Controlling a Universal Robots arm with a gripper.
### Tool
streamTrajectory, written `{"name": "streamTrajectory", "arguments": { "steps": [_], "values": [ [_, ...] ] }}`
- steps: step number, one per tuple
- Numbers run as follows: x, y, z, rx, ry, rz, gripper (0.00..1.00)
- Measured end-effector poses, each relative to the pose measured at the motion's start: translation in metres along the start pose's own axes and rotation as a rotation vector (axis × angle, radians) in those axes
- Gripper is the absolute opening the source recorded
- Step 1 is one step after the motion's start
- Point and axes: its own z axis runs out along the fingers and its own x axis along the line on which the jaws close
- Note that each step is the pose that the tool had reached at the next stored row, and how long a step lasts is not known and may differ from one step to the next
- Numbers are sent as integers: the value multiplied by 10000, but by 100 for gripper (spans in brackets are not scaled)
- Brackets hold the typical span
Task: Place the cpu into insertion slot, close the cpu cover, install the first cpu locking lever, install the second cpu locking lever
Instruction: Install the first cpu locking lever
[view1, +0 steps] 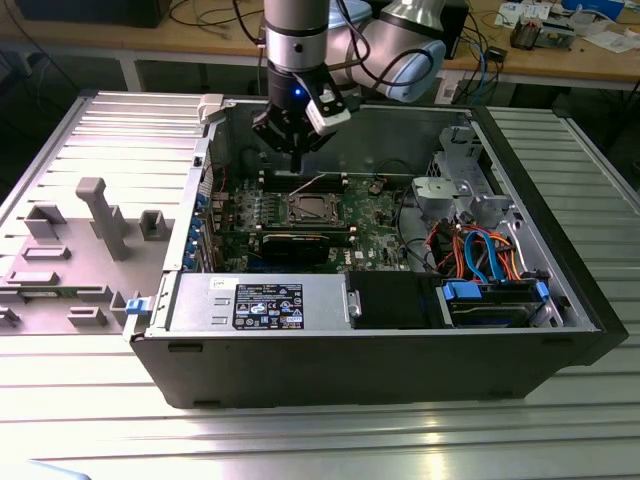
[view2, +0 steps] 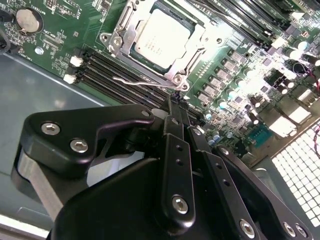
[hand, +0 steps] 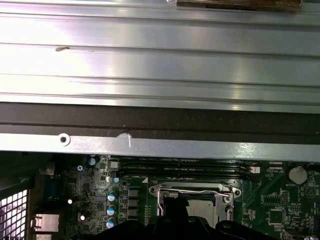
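cpu (view2: 161, 36) is already sitting in the insertion slot (view2: 187, 75), cpu cover (view2: 122, 30) down around it; the fingers (view2: 176, 112) hang just above, pinched together, holding nothing.

exterior: high, angled down, far | 2 wrist views: close, both share insertion slot (view2: 159, 42)

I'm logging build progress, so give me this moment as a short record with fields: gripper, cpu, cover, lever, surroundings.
gripper: gripper shut, holding nothing, poised above the board beside the socket
cpu: cpu seated in the insertion slot
cover: cpu cover lies closed around the chip
lever: a thin wire lever stands raised off the socket, angled out over the memory slots beside it; not latched
surroundings: open computer case on a ribbed metal table
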Motion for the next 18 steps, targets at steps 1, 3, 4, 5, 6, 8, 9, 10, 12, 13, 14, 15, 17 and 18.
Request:
{"name": "streamTrajectory", "arguments": {
  "steps": [1,3,4,5,6,8,9,10,12,13,14,15,17,18],
  "values": [
    [-2,0,0,1,0,-1,11],
    [-5,0,1,1,0,1,11],
    [-8,0,1,1,1,0,11],
    [-8,0,1,1,1,0,11],
    [-10,0,1,1,0,0,11],
    [-10,0,1,1,0,-1,11],
    [-10,-1,1,1,0,0,11],
    [-10,-1,2,1,0,0,11],
    [-12,-2,6,-10,-1,-2,11],
    [-14,-3,10,-56,-2,-1,11],
    [-18,-11,18,-168,-7,19,11],
    [-22,-12,26,-213,-11,56,11],
    [-42,-14,51,-240,-12,83,11],
    [-53,-14,64,-241,-11,82,11]
  ]
}}
